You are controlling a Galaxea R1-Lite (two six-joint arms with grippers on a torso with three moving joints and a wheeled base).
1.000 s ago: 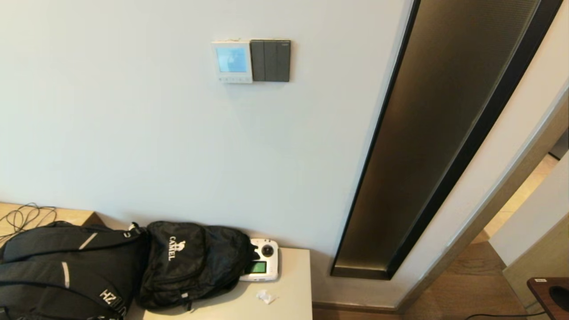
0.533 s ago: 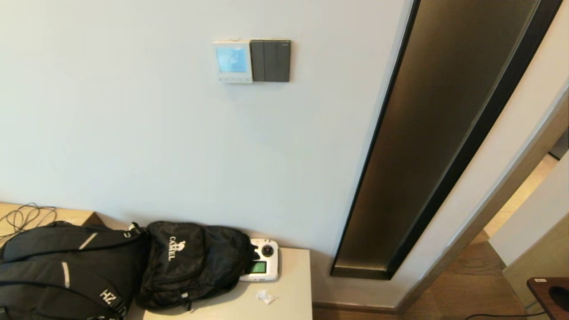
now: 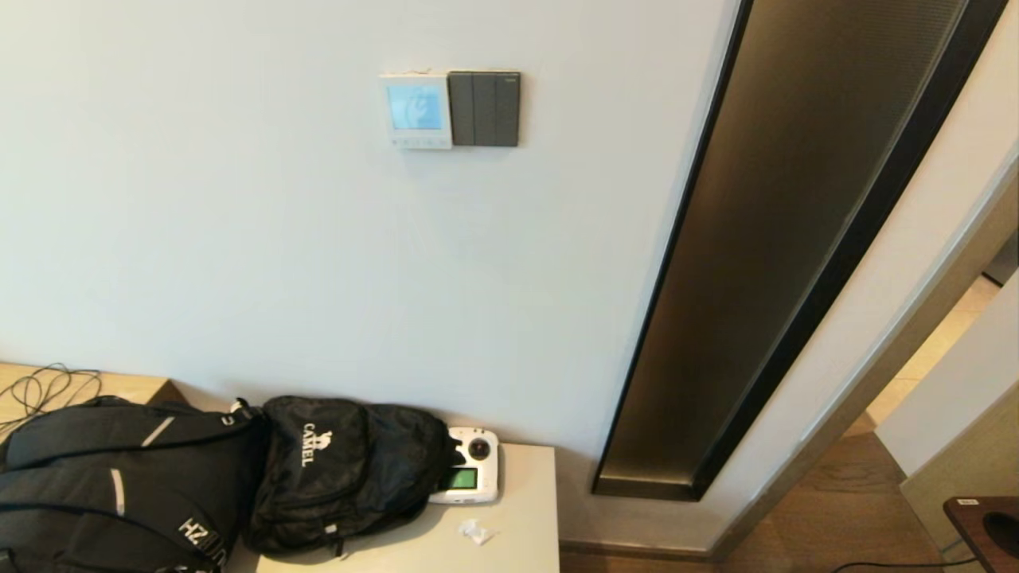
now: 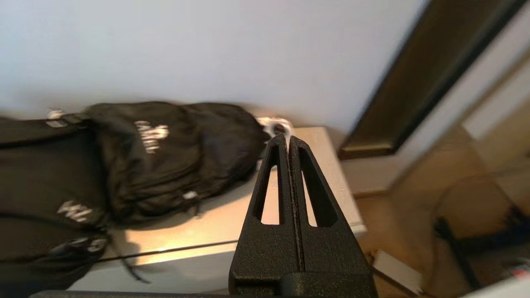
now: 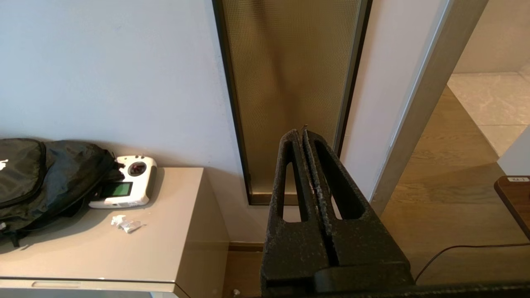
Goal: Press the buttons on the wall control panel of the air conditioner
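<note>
The air conditioner's control panel [image 3: 415,111] is a white wall unit with a lit blue screen and a row of small buttons along its lower edge, high on the wall in the head view. A dark grey light switch plate [image 3: 484,109] sits right beside it. Neither arm shows in the head view. My left gripper [image 4: 288,140] is shut and empty, held back in front of the cabinet. My right gripper [image 5: 301,133] is shut and empty, low in front of the gold glass strip. The panel shows in neither wrist view.
A beige cabinet [image 3: 525,517] stands below the panel with two black backpacks [image 3: 342,469], a white remote controller [image 3: 471,475] and a crumpled white scrap [image 3: 476,531]. A dark-framed gold glass strip [image 3: 796,239] runs down the wall at right. A cable lies on the wood floor [image 5: 463,248].
The picture on the panel's blue screen has changed slightly. Nothing else in the head view has moved.
</note>
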